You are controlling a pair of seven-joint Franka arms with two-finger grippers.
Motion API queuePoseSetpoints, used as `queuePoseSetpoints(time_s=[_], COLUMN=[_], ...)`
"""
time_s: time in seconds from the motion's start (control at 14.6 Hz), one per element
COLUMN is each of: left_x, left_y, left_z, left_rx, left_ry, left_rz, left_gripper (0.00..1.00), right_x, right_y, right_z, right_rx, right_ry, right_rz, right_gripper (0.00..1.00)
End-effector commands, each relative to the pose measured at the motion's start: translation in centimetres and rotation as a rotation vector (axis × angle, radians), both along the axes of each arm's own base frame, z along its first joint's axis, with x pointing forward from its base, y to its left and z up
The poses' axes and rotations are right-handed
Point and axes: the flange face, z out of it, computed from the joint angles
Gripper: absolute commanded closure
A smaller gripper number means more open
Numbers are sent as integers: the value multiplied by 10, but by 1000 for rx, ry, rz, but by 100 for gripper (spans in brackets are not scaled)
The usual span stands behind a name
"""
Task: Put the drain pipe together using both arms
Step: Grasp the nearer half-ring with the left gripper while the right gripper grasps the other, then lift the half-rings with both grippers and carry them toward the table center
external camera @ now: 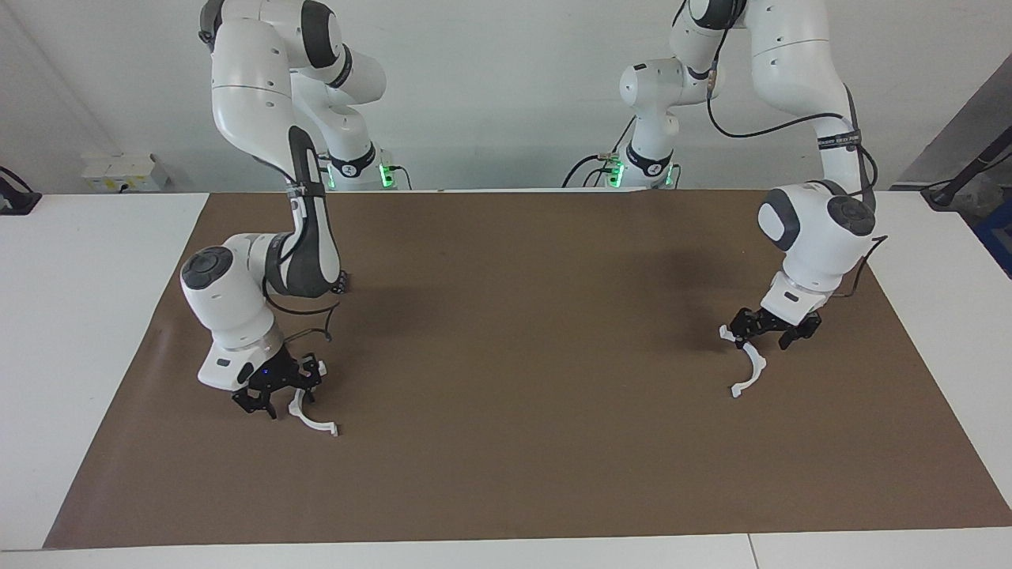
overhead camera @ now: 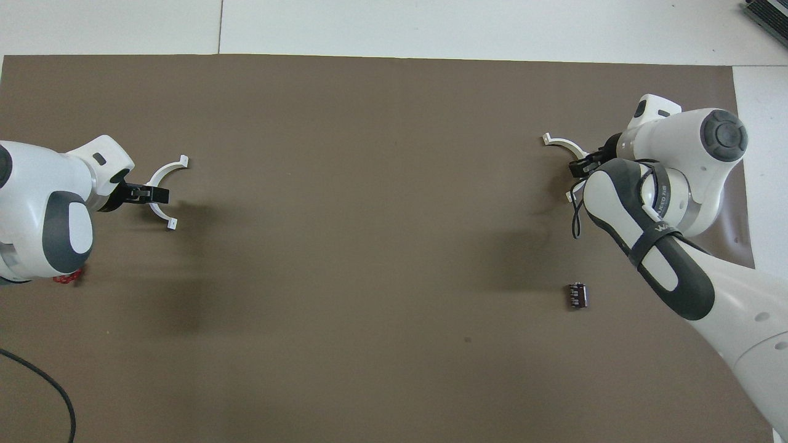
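The drain pipe lies in two separate white half-ring arcs on the brown mat (external camera: 506,356). One arc (external camera: 757,367) (overhead camera: 161,174) is at the left arm's end of the table. My left gripper (external camera: 765,338) (overhead camera: 154,194) is down at the middle of its curve. The other arc (external camera: 315,424) (overhead camera: 565,144) is at the right arm's end. My right gripper (external camera: 286,395) (overhead camera: 582,166) is low over one end of it, and the right arm hides part of that arc in the overhead view. Both arcs look flat on the mat.
A small dark cylinder (overhead camera: 577,295) lies on the mat nearer the robots than the right arm's arc. A red part (overhead camera: 66,278) peeks from under the left arm. A black cable (overhead camera: 37,381) crosses the mat's corner at the left arm's base. White table borders the mat.
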Motion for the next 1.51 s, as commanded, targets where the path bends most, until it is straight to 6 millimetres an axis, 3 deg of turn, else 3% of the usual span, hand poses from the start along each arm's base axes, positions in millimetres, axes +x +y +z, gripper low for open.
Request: queuePoseSetpoints(time_s=[0.0,0.07,0.14,0.34,0.48,0.62,0.89,1.1,1.16,1.3,1.44], left_x=[5,5,7,7,8,10,10,8,9,9,9], left_y=[5,6,6,7,9,10,8,13,12,12,13], left_z=[-2,-1,-1,-2,-1,1,-1,-2,-2,-1,-1], left_rx=[-4,-4,-3,-3,-1,3,3,2,1,2,0], left_ry=[-25,-29,-39,-47,-62,-85,-90,-77,-79,-82,-74], left_rz=[-3,-1,-4,-2,0,-4,-6,5,3,3,8], left_gripper=[10,10,10,15,19,25,35,42,53,64,91], right_x=[6,6,6,13,15,6,-23,-46,-53,-66,-75], right_y=[-4,-4,-6,-5,14,35,120,198,215,250,286], right_z=[-6,-7,-7,6,28,68,121,129,131,125,109], right_rx=[21,18,16,23,49,88,38,-25,-12,1,18], right_ry=[-20,-19,-21,-31,-3,39,97,92,92,95,84], right_rz=[9,16,24,24,0,-114,-302,-376,-420,-455,-469], right_gripper=[48,87,100,100,100,100,100,100,100,100,100])
